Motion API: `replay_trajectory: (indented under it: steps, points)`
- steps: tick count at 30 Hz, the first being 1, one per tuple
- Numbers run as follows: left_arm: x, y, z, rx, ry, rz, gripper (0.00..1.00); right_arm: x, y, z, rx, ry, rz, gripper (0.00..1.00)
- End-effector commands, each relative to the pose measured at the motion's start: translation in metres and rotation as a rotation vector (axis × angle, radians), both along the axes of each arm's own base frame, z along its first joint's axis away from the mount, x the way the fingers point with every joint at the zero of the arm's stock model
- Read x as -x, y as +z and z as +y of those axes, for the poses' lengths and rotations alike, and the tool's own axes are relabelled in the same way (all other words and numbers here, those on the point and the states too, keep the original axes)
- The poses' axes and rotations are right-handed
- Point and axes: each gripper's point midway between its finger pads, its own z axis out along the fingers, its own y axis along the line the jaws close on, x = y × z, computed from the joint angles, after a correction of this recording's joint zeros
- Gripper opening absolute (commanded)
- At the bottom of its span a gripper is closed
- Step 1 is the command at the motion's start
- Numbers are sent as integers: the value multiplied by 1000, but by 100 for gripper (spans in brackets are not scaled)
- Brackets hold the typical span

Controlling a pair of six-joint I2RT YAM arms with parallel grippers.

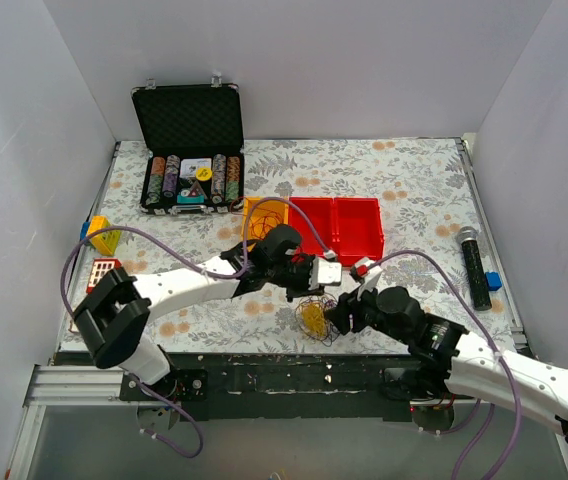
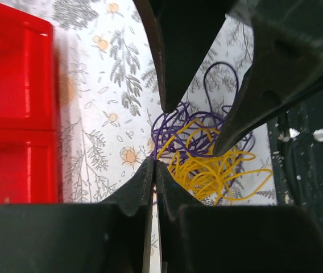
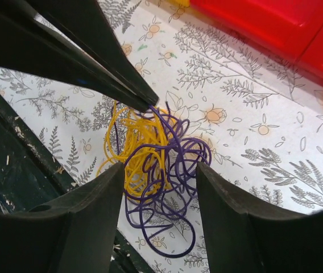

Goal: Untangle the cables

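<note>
We'd take the limp, light cables (image 1: 314, 318) at the desk's near edge by outer loops. The right gripper (image 3: 160, 166) is agape; the left gripper (image 2: 153, 165) is closed, perhaps pinching a strand.

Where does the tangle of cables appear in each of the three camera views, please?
Top external: the cables lie centre, near the front edge of the table.
Left wrist: the cables sit right of centre, lower half.
Right wrist: the cables fill the centre, yellow strands left, purple right.
Shared landmark: the red tray, behind the cables from above, at the left edge in left wrist, top right in right wrist.
</note>
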Motion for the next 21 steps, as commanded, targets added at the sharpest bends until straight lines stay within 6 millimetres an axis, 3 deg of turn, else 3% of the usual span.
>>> replay_trajectory:
  steps: [1,5,13,18,21]
  points:
    - [1,63,4,129,143,30,0,-12,36,-2,-16,-41,-73,63]
    - [13,83,12,171,175,96,0,-18,45,-6,-30,-83,-86,64]
    - [21,104,19,209,180,103,0,-27,85,-6,-80,-114,-159,66]
    - [28,119,19,234,162,133,2,-25,87,0,-84,-89,-154,62]
    - [35,124,19,246,137,156,6,-22,80,5,-76,-65,-125,53]
